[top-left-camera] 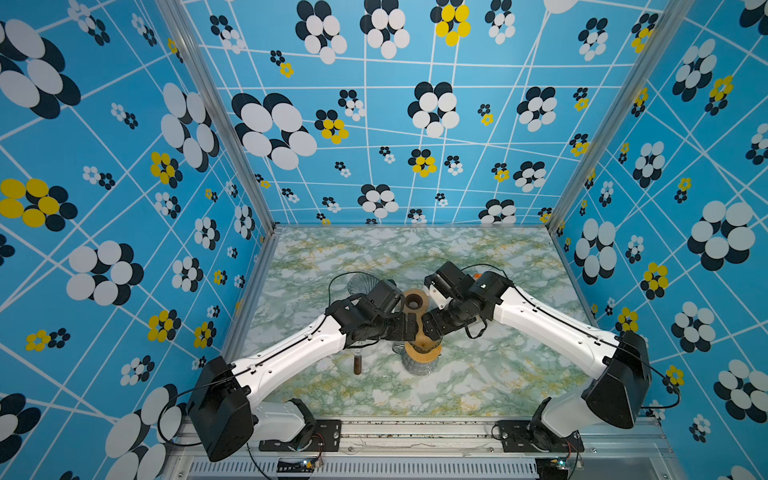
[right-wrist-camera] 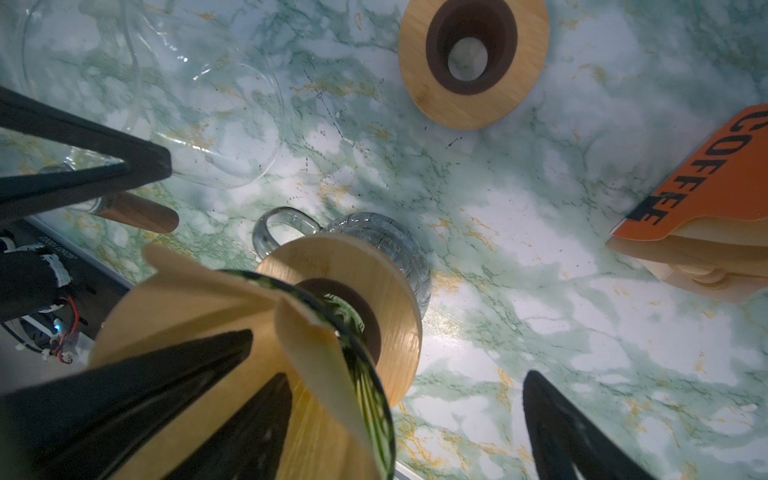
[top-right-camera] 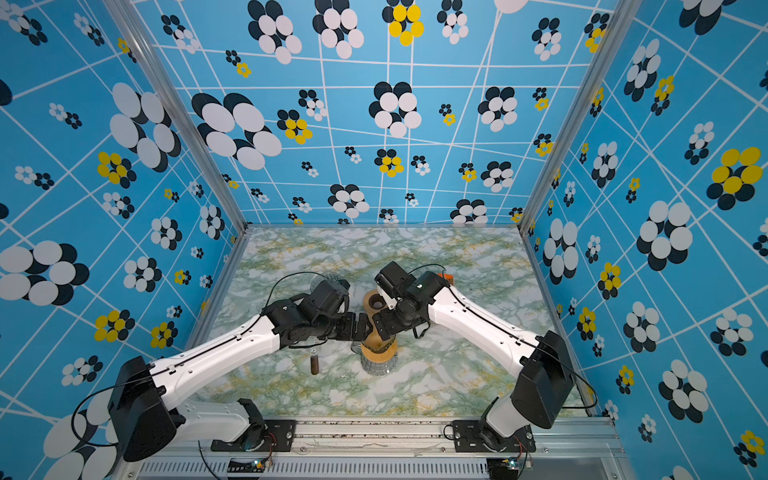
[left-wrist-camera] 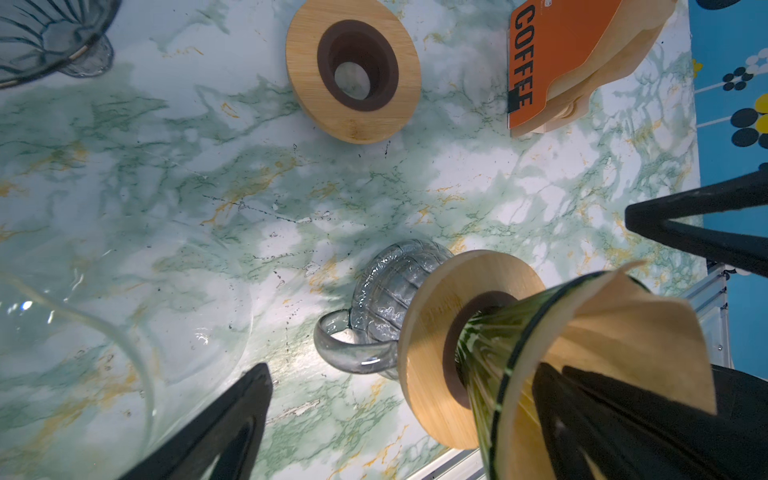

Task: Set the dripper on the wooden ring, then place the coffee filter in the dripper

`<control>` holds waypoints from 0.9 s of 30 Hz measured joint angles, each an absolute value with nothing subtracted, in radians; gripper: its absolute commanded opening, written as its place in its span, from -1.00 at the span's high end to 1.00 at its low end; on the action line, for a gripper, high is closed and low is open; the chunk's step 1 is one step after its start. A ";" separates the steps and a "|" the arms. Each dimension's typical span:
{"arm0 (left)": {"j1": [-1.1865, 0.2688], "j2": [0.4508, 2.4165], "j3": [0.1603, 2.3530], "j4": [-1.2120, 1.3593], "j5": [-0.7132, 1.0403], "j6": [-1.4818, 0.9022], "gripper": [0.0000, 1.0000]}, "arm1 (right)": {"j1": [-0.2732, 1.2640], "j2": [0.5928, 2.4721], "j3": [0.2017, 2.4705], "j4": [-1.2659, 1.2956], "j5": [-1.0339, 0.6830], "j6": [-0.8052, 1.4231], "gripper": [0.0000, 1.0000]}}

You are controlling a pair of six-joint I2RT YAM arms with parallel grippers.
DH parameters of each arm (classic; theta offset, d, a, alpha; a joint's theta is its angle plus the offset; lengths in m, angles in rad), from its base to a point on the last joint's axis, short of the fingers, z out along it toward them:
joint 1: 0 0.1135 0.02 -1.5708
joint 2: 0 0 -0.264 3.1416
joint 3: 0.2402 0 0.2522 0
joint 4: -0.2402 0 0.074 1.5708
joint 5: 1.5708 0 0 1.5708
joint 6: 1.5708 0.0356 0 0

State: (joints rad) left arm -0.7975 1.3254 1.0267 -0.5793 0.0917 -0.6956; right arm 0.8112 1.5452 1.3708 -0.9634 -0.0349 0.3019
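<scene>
Because each gripper has one finger down inside the paper cone, a careless pull-out could drag the filter up with it, or tip the dripper off the wooden ring on the glass jug. The left gripper and right gripper both stand spread wide, grasping nothing. Tan and thin, the filter sits inside the green glass dripper, its edge flaring above the rim, one flap folded outward over it.

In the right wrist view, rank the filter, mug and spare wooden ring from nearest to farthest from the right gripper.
1. Filter, in the dripper, at a finger of the right gripper.
2. Mug, beneath the dripper.
3. Spare ring, on the table beyond.
</scene>
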 measured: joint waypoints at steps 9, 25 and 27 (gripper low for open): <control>-0.791 1.333 1.026 -0.552 0.113 -0.690 -0.98 | 0.809 1.557 1.369 -0.931 -0.036 0.304 -0.77; -0.791 1.374 1.021 -0.545 0.112 -0.688 -0.98 | 0.798 1.574 1.301 -0.904 -0.036 0.304 -0.80; -0.791 1.377 1.018 -0.545 0.112 -0.688 -0.98 | 0.798 1.575 1.300 -0.903 -0.036 0.304 -0.81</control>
